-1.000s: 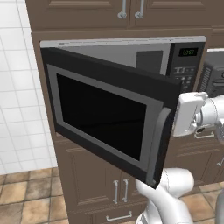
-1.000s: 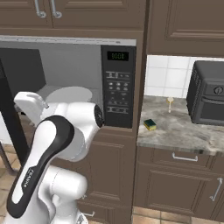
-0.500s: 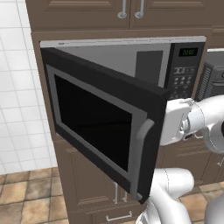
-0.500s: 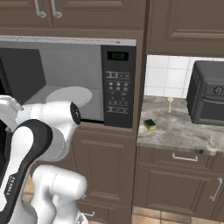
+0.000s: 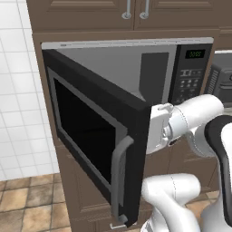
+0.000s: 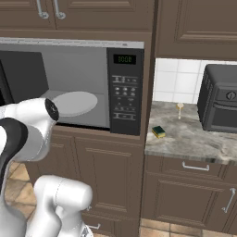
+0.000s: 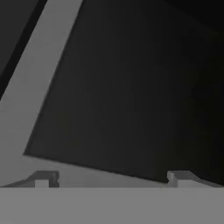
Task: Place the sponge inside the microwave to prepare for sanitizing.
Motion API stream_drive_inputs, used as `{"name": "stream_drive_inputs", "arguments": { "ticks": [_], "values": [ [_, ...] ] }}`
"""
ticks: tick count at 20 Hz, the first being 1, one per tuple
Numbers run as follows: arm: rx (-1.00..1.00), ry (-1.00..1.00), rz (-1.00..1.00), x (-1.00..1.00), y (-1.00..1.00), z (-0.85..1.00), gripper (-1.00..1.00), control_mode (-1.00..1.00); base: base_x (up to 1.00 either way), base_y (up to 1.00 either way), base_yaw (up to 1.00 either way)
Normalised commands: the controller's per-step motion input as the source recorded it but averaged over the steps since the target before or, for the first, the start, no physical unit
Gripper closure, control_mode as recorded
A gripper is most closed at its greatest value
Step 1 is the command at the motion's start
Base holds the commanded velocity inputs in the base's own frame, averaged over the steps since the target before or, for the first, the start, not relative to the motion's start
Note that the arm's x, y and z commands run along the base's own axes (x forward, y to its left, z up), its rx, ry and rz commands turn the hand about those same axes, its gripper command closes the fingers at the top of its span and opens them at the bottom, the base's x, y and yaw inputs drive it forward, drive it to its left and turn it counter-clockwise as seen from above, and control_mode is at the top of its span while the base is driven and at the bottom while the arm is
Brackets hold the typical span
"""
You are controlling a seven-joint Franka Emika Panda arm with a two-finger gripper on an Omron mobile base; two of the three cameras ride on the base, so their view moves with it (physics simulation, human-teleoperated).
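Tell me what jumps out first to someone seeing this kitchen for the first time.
The microwave with its big black door swung wide open toward the camera, the white turntable showing in the grey cavity. The gripper, jaws open, sits close against the inside of that door. Off to the right, the small yellow sponge lies on the counter beside the microwave.

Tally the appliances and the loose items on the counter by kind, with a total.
microwave, door open: 1
toaster oven, dark, on the counter: 1
sponge, yellow and dark, on the counter: 1
small pale stemmed item, too small to identify: 1
Total: 4
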Motion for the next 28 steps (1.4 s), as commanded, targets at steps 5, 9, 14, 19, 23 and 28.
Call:
{"name": "stream_drive_inputs", "arguments": {
  "ticks": [5, 9, 14, 19, 23, 28],
  "values": [
    [0.0, -0.08, 0.0, -0.06, 0.74, -0.19, -1.0, -1.0, 0.0, 0.0, 0.0],
    [0.0, -0.08, 0.0, -0.02, 0.69, -0.23, -1.0, -1.0, 0.0, 0.0, 0.0],
    [0.0, -0.07, 0.0, 0.01, 0.61, -0.2, -1.0, -1.0, 0.0, 0.0, 0.0],
    [0.0, -0.08, 0.0, 0.11, 0.45, -0.07, -1.0, -1.0, 0.0, 0.0, 0.0],
    [0.0, -0.1, 0.0, 0.15, 0.42, -0.03, -1.0, -1.0, 0.0, 0.0, 0.0],
    [0.0, -0.04, 0.0, 0.15, 0.25, 0.0, -1.0, -1.0, 0.0, 0.0, 0.0]
  ]
}}
